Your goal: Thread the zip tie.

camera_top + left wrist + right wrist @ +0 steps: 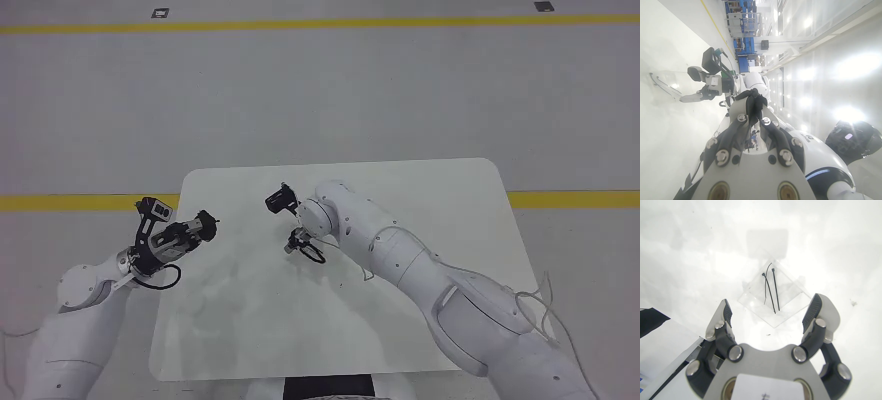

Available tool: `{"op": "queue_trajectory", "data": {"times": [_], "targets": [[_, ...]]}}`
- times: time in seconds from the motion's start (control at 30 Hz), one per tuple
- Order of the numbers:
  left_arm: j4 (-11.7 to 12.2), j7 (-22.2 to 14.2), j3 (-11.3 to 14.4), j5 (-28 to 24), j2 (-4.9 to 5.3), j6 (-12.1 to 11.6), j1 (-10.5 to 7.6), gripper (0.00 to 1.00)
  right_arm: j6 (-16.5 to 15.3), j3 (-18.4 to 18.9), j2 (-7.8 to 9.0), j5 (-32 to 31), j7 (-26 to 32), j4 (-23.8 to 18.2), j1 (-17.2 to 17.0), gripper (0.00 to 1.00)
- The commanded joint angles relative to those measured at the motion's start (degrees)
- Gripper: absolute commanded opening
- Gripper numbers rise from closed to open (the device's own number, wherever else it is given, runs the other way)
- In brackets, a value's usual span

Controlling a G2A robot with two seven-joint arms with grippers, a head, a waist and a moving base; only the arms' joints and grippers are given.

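So: the right gripper [771, 300] hangs just above the clear tray [791, 309] near the middle of the table [420, 200], jaws spread wide and holding nothing. The zip ties [775, 289] lie flat inside the tray: three black strips close together, two of them crossing.

The left gripper [753, 94] is out by the table's left edge with its jaws pressed together. There is dark stuff at the tips; can't tell whether it's padding or something pinched.

Risks as judged from here:
- The crossed ties mean a pinch likely lifts two, or flicks one out.
- The ties are thin and flat on a slick floor, so the pads may skate over them.
- The tray looks light, so a finger catching its wall could shove it.

A few small specks [853, 303] lie on the table beside the tray, clear of the approach. The tray wall is the only real obstruction.
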Motion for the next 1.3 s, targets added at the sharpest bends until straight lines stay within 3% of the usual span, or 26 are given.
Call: {"op": "queue_trajectory", "data": {"times": [0.0,0.1,0.3,0.47,0.7,1.03,1.07,1.1,1.17,1.27], "targets": [[0.0,0.0,0.0,0.0,0.00,0.0,0.00,0.00,0.0,0.0,0.01,0.0,0.0,0.0,0.0,1.00],[-0.6,1.3,-0.2,0.1,0.01,0.6,0.14,0.00,0.0,0.0,0.01,0.0,0.0,0.0,0.0,1.00],[-2.0,-1.1,-3.6,-2.9,0.45,0.3,1.55,0.00,0.0,0.0,0.01,0.0,0.0,0.0,0.0,1.00],[-3.0,-1.3,-5.0,-4.5,0.53,0.0,1.95,0.00,0.0,0.0,0.01,0.0,0.0,0.0,0.0,1.00],[-3.3,-1.4,-5.3,-5.4,0.50,0.2,2.13,0.00,0.1,0.0,0.02,0.0,-0.4,0.0,-0.2,1.00],[-3.3,-1.4,-5.3,-5.4,0.50,0.2,2.13,0.00,3.5,0.2,-0.08,-4.9,0.8,-1.7,-0.3,1.00],[-3.3,-1.4,-5.3,-5.4,0.50,0.2,2.13,0.00,3.7,0.2,-0.12,-5.2,1.0,-1.9,-0.3,0.63],[-3.3,-1.4,-5.3,-5.4,0.50,0.2,2.13,0.00,3.8,0.3,-0.13,-5.6,1.1,-2.0,-0.3,0.49],[-3.3,-1.4,-5.3,-5.4,0.50,0.2,2.13,0.00,3.7,0.4,-0.12,-6.2,1.3,-2.2,-0.4,0.37],[-3.3,-1.4,-5.3,-5.4,0.50,0.2,2.13,0.00,3.1,0.6,-0.06,-7.1,1.9,-2.5,-0.5,0.30]]}}
